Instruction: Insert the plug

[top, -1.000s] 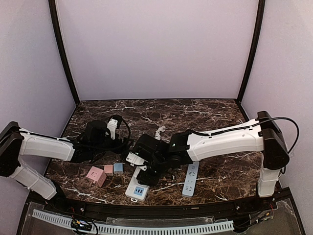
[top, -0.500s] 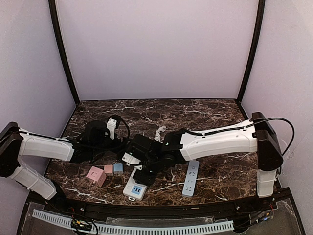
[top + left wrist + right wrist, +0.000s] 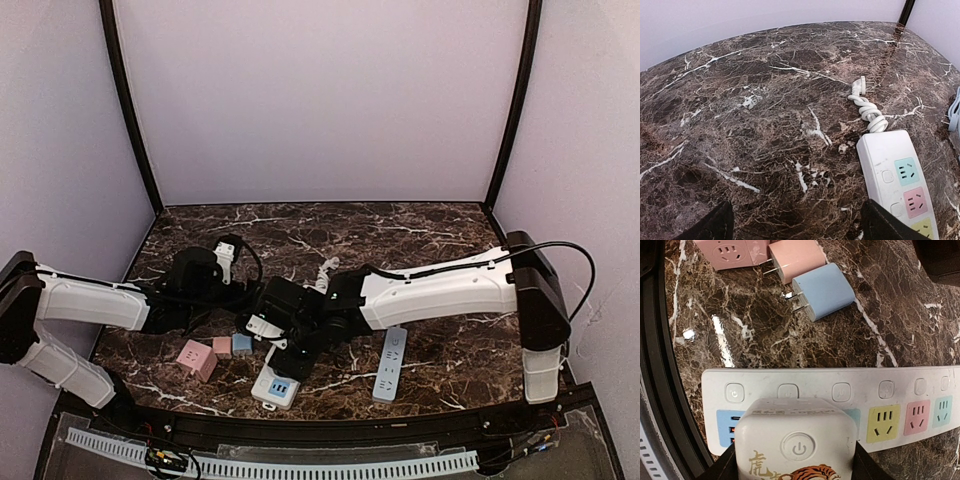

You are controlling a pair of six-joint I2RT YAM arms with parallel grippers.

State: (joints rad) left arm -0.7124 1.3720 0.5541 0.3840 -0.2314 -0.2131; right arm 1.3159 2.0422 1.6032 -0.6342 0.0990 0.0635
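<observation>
My right gripper (image 3: 795, 467) is shut on a white cube plug (image 3: 797, 445) with a power button and a tiger print. The plug is held over the near end of the white power strip (image 3: 840, 382), covering the blue socket beside the USB ports. Its pins are hidden, so I cannot tell if they are in. In the top view the right gripper (image 3: 292, 342) is above the strip (image 3: 277, 388). My left gripper (image 3: 797, 227) is open and empty over bare marble, left of the strip's far end (image 3: 890, 165) and its coiled white cable (image 3: 867, 107).
A pink cube socket (image 3: 195, 358), a pink charger (image 3: 221, 345) and a blue charger (image 3: 242, 342) lie left of the strip. A grey-blue power strip (image 3: 389, 365) lies to the right. A black rail (image 3: 330, 425) runs along the table's near edge.
My right gripper has moved a little to the left with the plug, along the white strip toward its near end. The left arm has barely moved.
</observation>
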